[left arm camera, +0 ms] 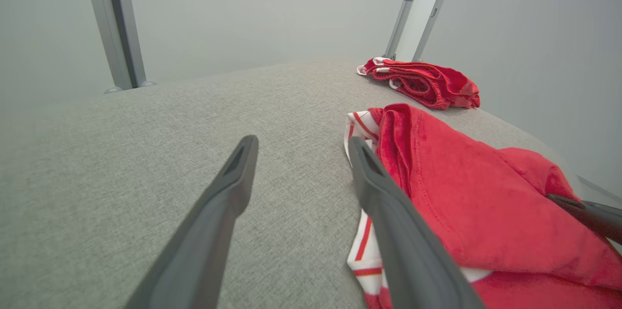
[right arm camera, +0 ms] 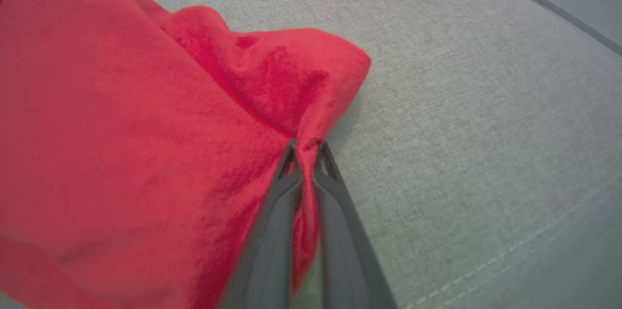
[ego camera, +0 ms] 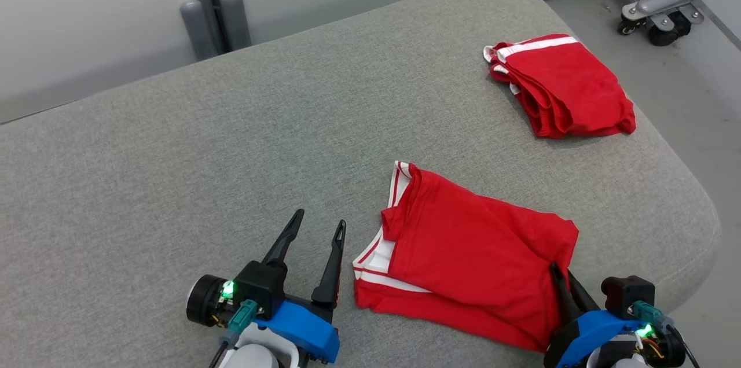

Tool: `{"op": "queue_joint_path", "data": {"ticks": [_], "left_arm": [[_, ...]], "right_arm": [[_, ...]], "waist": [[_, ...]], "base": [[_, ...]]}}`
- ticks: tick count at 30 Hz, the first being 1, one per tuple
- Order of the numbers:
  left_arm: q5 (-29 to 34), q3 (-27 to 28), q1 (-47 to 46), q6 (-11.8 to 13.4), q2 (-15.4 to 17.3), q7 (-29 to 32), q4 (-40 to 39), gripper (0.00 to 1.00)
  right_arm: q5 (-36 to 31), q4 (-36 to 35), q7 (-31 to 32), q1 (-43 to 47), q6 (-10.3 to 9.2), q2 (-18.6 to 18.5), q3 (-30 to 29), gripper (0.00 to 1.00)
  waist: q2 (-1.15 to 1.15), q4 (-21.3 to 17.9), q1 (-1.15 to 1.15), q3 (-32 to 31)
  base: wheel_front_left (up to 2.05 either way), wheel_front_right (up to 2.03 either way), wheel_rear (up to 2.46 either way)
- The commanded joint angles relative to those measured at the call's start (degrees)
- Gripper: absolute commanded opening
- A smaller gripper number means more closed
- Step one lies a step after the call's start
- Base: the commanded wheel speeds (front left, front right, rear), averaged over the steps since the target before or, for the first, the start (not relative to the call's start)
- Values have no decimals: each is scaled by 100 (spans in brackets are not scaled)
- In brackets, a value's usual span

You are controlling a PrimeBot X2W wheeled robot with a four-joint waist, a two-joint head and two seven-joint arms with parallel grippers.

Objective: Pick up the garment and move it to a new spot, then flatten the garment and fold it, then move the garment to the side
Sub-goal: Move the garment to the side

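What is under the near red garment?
The red garment lies on the grey cushion. At its left edge, its own white-striped layer shows under the top fold. The rest underneath is covered.

both arms end in two long, slim dark-grey fingers (ego camera: 332, 267) with slotted, pointed tips, rooted in a black block (ego camera: 263, 284) on a bright blue housing (ego camera: 304, 330) above a white forearm (ego camera: 255, 356), with a green light (ego camera: 228, 289), teal connector (ego camera: 243, 313) and thin cables at each wrist, plus a round black cap (ego camera: 202, 298) on the left one.

place: test lab | cues: bare grey wall (ego camera: 87, 21), metal posts (ego camera: 209, 9), castered frame (ego camera: 660, 9) (on smooth floor (ego camera: 694, 96))
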Motion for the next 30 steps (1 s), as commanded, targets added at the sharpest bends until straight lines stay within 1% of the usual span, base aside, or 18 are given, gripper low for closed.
{"op": "queue_joint_path", "data": {"ticks": [1, 5, 9, 14, 19, 21, 22, 25, 27, 30], "left_arm": [[14, -48, -73, -34, 11, -12, 30, 100], [38, -85, -80, -61, 9, -12, 50, 100], [53, -90, -116, -88, 11, -12, 90, 100], [82, -61, -130, -80, 8, -12, 142, 100], [137, -5, -130, -79, 9, -12, 201, 100], [176, 4, -178, -96, 8, -12, 216, 100], [176, 4, -178, -96, 8, -12, 216, 100], [240, 23, -225, -111, 9, -12, 236, 100], [258, 34, -277, -128, 7, -12, 238, 100], [283, 34, -336, -136, 8, -12, 245, 100]], "right_arm": [[29, -62, 1, 9, -10, -28, -40, 0], [29, -118, 1, -80, -10, -29, -146, 0], [-65, -179, 0, -201, -8, -35, -236, 0], [-189, -243, 0, -583, -7, -251, -267, 0], [-312, -243, 0, -1275, -7, -617, -100, 0], [-387, -172, 0, -1613, -7, -793, -38, 0], [-387, -172, 0, -1613, -7, -793, -38, 0], [-486, 3, 0, -2158, -7, -1040, -12, 0], [-588, 165, 1, -2521, -8, -1253, -111, 0], [-790, 513, 1, -2977, -8, -1581, -469, 0]], "waist": [[0, -66, -1, 8], [0, -90, -1, 67], [0, -1, -1, 161], [0, 200, -1, 282], [0, 412, -1, 446], [0, 515, -1, 533], [0, 515, -1, 533], [0, 653, -1, 655], [0, 740, -1, 742], [0, 887, -1, 840]], "base": [[0, 0, 0], [0, 0, 0], [0, 0, 0], [0, 0, 0], [0, 0, 0], [0, 0, 0], [0, 0, 0], [0, 0, 0], [0, 0, 0], [0, 0, 0]]}}
